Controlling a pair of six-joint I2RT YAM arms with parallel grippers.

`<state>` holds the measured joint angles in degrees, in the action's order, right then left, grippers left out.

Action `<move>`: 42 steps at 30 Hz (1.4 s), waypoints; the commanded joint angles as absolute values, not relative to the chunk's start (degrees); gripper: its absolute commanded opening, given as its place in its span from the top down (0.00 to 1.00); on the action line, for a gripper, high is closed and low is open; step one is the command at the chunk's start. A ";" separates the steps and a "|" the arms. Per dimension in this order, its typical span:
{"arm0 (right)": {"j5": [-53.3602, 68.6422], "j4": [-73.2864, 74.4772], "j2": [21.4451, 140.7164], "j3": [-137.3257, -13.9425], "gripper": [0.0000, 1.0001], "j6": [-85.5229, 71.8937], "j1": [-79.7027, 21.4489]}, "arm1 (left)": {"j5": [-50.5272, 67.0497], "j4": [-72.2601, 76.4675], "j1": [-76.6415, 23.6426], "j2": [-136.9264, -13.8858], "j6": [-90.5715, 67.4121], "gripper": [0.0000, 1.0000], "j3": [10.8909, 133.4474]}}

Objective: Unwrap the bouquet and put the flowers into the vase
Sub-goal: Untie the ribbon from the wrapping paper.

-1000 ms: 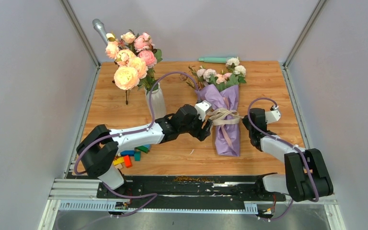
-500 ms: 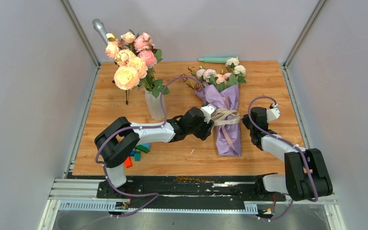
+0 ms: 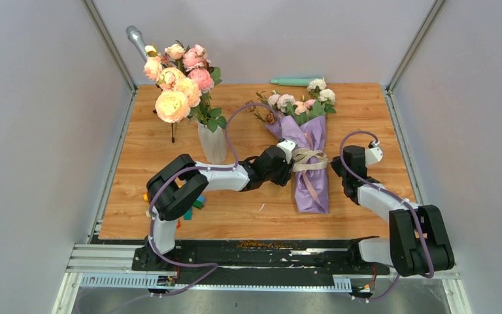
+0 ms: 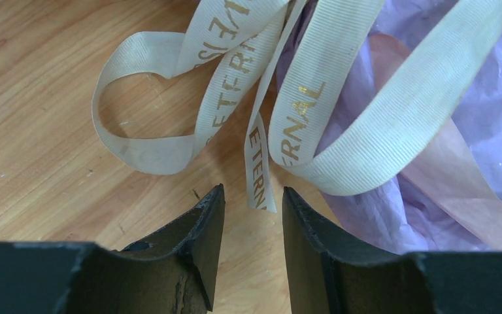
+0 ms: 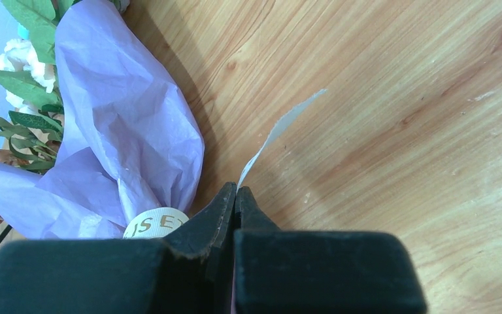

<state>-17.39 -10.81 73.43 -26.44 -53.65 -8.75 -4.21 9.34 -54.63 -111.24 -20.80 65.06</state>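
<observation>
The bouquet point(image 3: 310, 176) lies on the table point(image 3: 366, 111) in lilac paper point(image 4: 477, 118), tied with a beige ribbon point(image 3: 307, 159). Its small white and pink flowers point(image 3: 299, 100) point toward the back. My left gripper point(image 3: 292, 163) is at the bouquet's left side, open with a narrow gap. In the left wrist view a loose tail of the ribbon point(image 4: 256, 170) ends just ahead of the left gripper point(image 4: 253, 196). My right gripper point(image 5: 236, 190) is shut on a thin ribbon tail point(image 5: 281, 127) at the bouquet's right side. The white ribbed vase point(image 3: 213, 142) stands left of the bouquet.
Large peach and pink blooms point(image 3: 176, 78) fill the vase. Coloured blocks point(image 3: 193, 204) lie under the left arm's elbow. A teal cylinder point(image 3: 294, 82) rests at the back edge and a grey microphone-like rod point(image 3: 136, 39) leans in the back left corner.
My left arm has reached further right, up to the ribbon, and its jaws have narrowed. The right arm and the bouquet have stayed put.
</observation>
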 commanded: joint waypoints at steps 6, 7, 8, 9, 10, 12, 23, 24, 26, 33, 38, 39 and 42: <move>-17.24 -10.64 71.11 -27.47 1.00 -52.76 -7.91 | -5.25 14.84 -53.88 -113.63 -26.99 0.56 66.03; -17.18 -10.63 71.10 -27.49 1.00 -52.74 -7.79 | -5.39 15.37 -53.88 -113.42 -27.34 0.57 65.71; -17.22 -10.63 71.15 -27.50 1.00 -52.80 -7.80 | -5.79 16.57 -53.79 -113.36 -27.97 0.57 64.99; -17.16 -10.63 71.11 -27.48 1.00 -52.85 -7.74 | -5.93 17.03 -53.70 -113.35 -28.27 0.59 64.52; -17.13 -10.63 71.17 -27.54 1.00 -52.90 -7.68 | -5.99 17.55 -53.59 -113.41 -28.86 0.59 64.43; -17.06 -10.63 71.26 -27.51 1.00 -53.05 -7.73 | -5.37 17.88 -53.42 -113.83 -29.47 0.62 64.49; -16.58 -10.81 71.45 -27.39 1.00 -53.10 -7.50 | -4.06 18.48 -53.09 -115.27 -30.29 0.81 65.26; -16.59 -10.73 71.38 -27.34 1.00 -53.05 -7.49 | -3.97 18.38 -53.09 -115.30 -30.35 0.88 65.32; -16.63 -10.57 71.15 -27.35 1.00 -52.75 -7.47 | -3.81 18.16 -53.08 -115.06 -30.40 0.98 65.15; -15.99 -11.90 71.25 -27.10 1.00 -50.08 -7.17 | -3.20 18.12 -52.95 -113.59 -30.20 1.00 64.43; -14.84 -11.68 71.88 -28.10 1.00 -47.53 -6.66 | -3.59 14.57 -52.44 -113.63 -28.89 1.00 66.19; -14.85 -11.08 71.94 -28.39 1.00 -46.92 -6.63 | -3.60 13.97 -52.37 -113.55 -28.68 1.00 66.41; -15.20 -9.29 72.22 -29.70 1.00 -45.53 -6.59 | -3.15 13.67 -51.71 -112.60 -28.51 1.00 65.50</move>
